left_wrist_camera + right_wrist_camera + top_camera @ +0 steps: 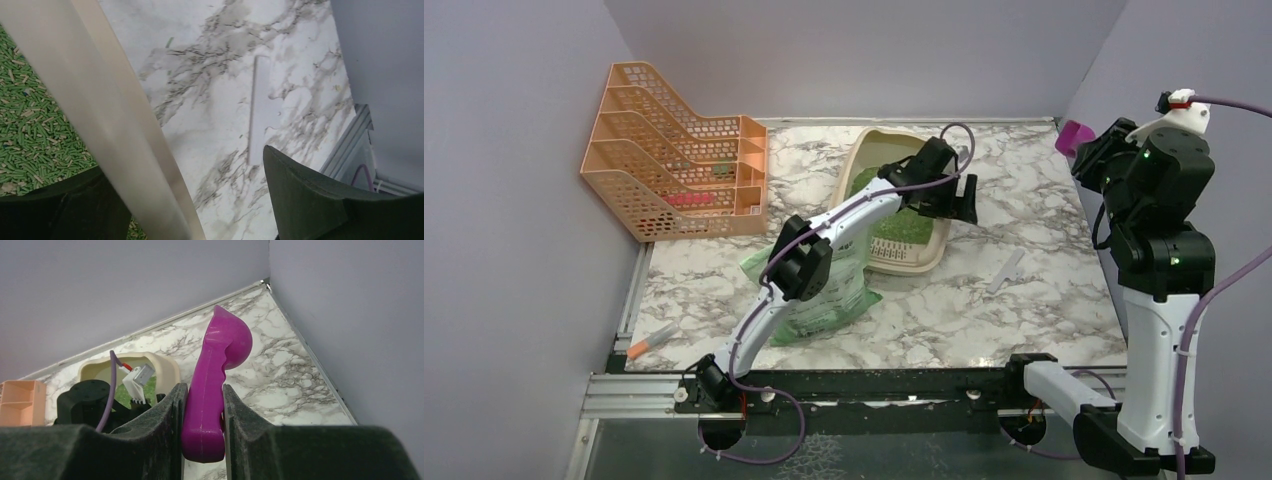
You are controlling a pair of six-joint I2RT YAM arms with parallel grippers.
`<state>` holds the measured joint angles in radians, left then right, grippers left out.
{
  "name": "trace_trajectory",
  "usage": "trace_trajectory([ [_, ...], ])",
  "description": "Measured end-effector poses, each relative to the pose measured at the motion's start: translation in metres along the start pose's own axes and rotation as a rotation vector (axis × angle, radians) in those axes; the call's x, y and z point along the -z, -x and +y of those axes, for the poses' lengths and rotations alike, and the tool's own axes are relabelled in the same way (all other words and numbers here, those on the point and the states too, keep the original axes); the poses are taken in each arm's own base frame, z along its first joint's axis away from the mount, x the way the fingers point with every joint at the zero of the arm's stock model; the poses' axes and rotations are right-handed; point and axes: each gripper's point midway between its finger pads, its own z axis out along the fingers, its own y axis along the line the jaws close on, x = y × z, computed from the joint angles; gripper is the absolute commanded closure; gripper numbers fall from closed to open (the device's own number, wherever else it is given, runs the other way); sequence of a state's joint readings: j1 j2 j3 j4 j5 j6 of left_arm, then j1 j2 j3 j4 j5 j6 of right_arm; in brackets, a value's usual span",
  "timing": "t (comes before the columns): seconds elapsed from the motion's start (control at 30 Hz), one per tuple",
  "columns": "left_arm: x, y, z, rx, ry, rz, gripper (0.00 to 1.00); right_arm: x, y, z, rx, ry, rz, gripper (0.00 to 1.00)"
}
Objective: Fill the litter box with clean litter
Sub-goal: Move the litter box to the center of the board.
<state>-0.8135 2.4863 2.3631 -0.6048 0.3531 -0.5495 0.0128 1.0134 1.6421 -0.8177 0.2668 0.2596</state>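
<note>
Dark padded fingers (310, 200) of the left end effector (185, 200) fill the bottom of the left wrist view. They are spread wide, with the beige wall of the litter box (100, 115) running up between them. One finger hangs inside over the clean litter (30, 135) and the other outside over the marble tabletop (210, 75). A gap shows between the outer finger and the wall, so it has hold of nothing. Seen from above, the box sits toward the back middle of the tabletop, with a green layer of granules across its floor. The soft green bag (834, 300) lies slumped just beside its near left corner, under the left arm's elbow. I judge the pouring largely done, and the step in hand to be taking the box by its right-hand wall, to steady it or settle the fill. To do that well, the fingers should drop far enough to pinch the wall below the raised rim and meet it squarely. The inner finger must not plough granules over the edge, and any lift or shake should be small and level. Off to the right, raised above the surface, the right end effector (202, 395) is clamped on the handle of the magenta scoop (217, 355), whose broad end points away from the fingers. A white strip (1006, 270) lies right of the box, and an orange file rack (674, 150) stands at the back left.
</note>
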Motion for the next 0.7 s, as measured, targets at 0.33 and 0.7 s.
trace_trajectory([
  [0.33, -0.042, -0.028, -0.074, -0.008, -0.188, 0.006, 0.15, 0.005, 0.001, -0.007, 0.005, -0.033, -0.004, 0.99],
  [0.7, -0.059, -0.056, -0.113, -0.035, -0.264, 0.018, 0.03, 0.013, 0.006, -0.009, 0.011, -0.036, -0.006, 0.99],
])
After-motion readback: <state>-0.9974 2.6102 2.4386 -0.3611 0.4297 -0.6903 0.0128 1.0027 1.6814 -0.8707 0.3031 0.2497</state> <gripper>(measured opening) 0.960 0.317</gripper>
